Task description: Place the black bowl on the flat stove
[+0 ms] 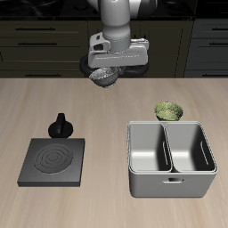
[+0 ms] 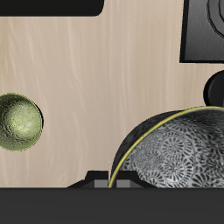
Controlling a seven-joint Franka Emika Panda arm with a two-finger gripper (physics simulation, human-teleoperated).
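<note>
The black bowl [image 1: 104, 77] hangs in the air at the table's back, gripped at its rim and tilted, its speckled grey-white inside showing. In the wrist view the bowl [image 2: 179, 149] fills the area right by the fingers. My gripper [image 1: 103, 68] is shut on the bowl's rim, high above the table. The flat stove [image 1: 54, 160], a black slab with pale rings, lies near the table's front edge, well away from the gripper; a part of it shows in the wrist view [image 2: 203, 31].
The stove's small black knob stands just behind its slab and shows in the wrist view [image 2: 214, 87]. A green patterned bowl [image 1: 168, 110] sits behind a grey two-compartment bin [image 1: 170, 160]; the bowl shows in the wrist view [image 2: 19, 124].
</note>
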